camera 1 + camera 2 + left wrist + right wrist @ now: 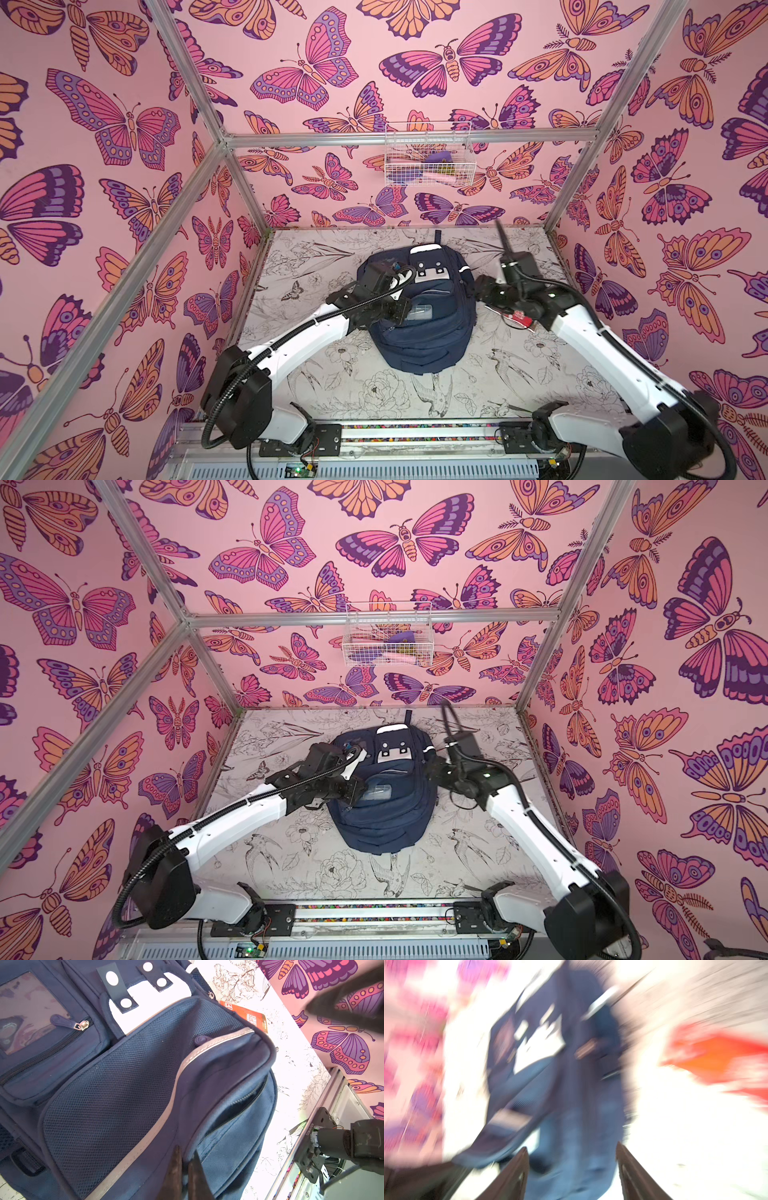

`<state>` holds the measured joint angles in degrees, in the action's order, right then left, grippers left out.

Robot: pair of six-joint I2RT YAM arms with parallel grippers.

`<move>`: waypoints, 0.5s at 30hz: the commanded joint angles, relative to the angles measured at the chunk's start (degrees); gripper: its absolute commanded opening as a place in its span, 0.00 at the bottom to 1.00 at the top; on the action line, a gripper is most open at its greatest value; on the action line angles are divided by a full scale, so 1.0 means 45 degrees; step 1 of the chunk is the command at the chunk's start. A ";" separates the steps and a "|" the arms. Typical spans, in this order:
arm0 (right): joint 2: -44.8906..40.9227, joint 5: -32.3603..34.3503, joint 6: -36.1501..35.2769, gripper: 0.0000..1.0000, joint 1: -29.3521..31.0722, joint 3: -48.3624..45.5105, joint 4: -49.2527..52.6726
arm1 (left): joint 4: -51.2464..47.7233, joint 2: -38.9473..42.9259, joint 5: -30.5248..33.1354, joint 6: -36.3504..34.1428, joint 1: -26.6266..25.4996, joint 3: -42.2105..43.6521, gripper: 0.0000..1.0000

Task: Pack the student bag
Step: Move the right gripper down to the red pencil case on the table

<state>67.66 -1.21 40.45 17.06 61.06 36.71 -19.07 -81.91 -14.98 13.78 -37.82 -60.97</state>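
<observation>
The student bag (419,332) (382,825) lies flat in the middle of the bench (374,386), somewhat nearer the far edge than the near one. Its top loop (437,237) points at the far edge. The white patch (432,270) with black squares faces up near the bag's top end.

The left claw (399,311) (186,1151) sits on the bag's front, reaching in from the left edge side. In the left wrist view its 2 fingers (174,1169) are pressed almost together, with a fold of the bag's navy fabric pinched between them. The grip is just beside the grey stripe (176,1093) that borders the mesh panel (114,1084). Next to the grip, a zip (245,1099) on the side pocket gapes partly open.

The right claw (484,289) (572,1149) hangs by the bag's right side. The right wrist view is heavily blurred, yet its 2 fingers (517,1167) stand well apart with nothing between them, and the bag is beyond the tips.

A red packet (519,318) (245,1015) lies on the bench between the bag and the right edge, partly under the right arm in a top view. On the back wall above the far edge hangs a wire basket (428,153) (388,633) with purple and pink items that are too small to name.
</observation>
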 commanded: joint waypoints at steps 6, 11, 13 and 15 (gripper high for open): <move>0.0725 0.0598 -0.0022 0.66 -0.6005 -0.2085 0.1546 | -0.0221 0.0587 0.0080 -0.0008 0.0113 0.0251 0.00; 0.2423 -0.2235 -0.0277 0.64 -0.8595 -0.3056 -0.0107 | -0.0367 0.0448 -0.0047 -0.0140 0.0143 0.0171 0.00; 0.3235 -0.2890 -0.0138 0.64 -0.8974 -0.3190 -0.0701 | -0.0449 0.0479 -0.0079 -0.0244 0.0143 0.0165 0.00; 0.3863 -0.3206 0.0084 0.64 -0.9035 -0.3239 -0.1216 | -0.0450 0.0480 -0.0229 -0.0217 0.0143 0.0170 0.00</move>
<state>82.83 -9.45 40.36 -23.05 46.57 35.77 -19.57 -81.17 -14.92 12.93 -37.78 -60.55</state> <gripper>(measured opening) 0.639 0.067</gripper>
